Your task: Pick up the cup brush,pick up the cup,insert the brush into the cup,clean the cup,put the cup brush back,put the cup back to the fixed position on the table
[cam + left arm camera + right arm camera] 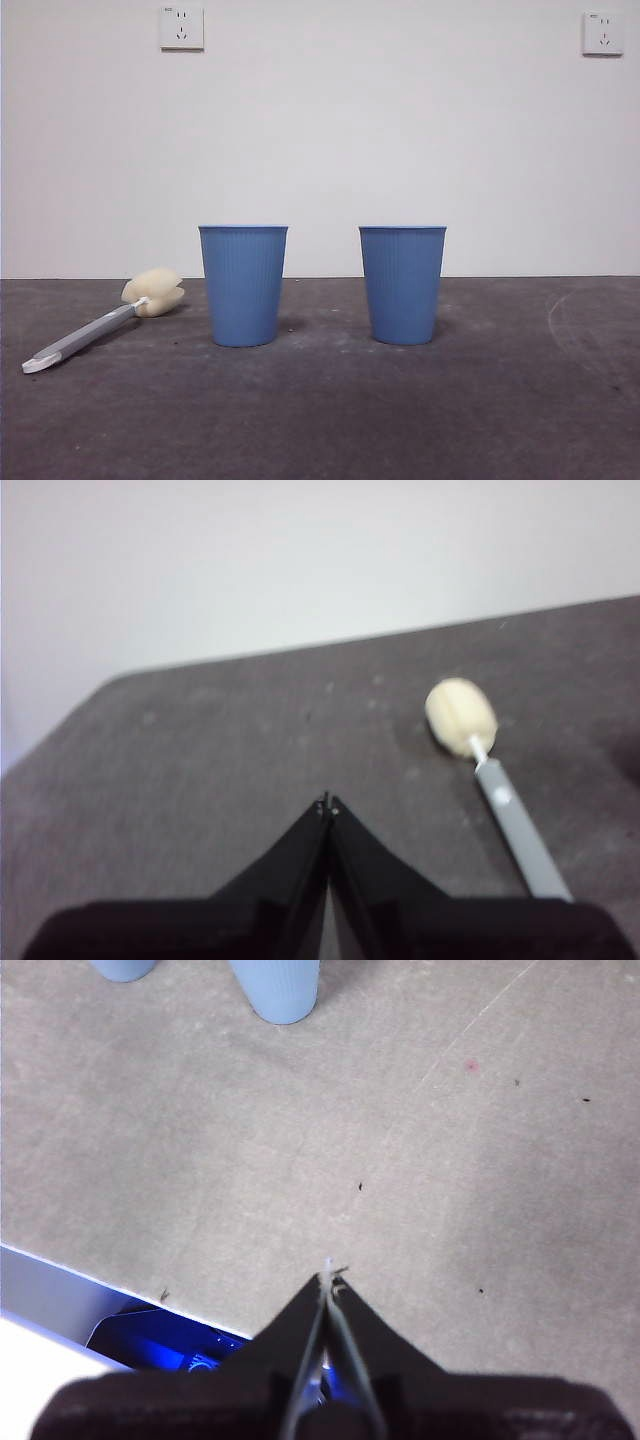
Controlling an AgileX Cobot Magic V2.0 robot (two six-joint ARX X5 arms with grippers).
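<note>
Cup brush (105, 325) lies untouched on the worktop (400, 420), left of both upright cups (243, 285). Left end effector (327, 805) and right end effector (328, 1282) are clenched, empty. No step appears begun; everything remains.

A clear gap separates the two cups (243, 285) (402, 284).

Right gripper (328, 1285) over bare counter (400, 1140), jaws pressed together.

Its black jaws meet at their tips with nothing between them. Well apart from them stand two blue cups, only their lower parts showing: one ribbed base (276, 988) and beside it a sliver of another (122, 969). The counter's pale edge (90, 1282) runs near the jaws.
</note>
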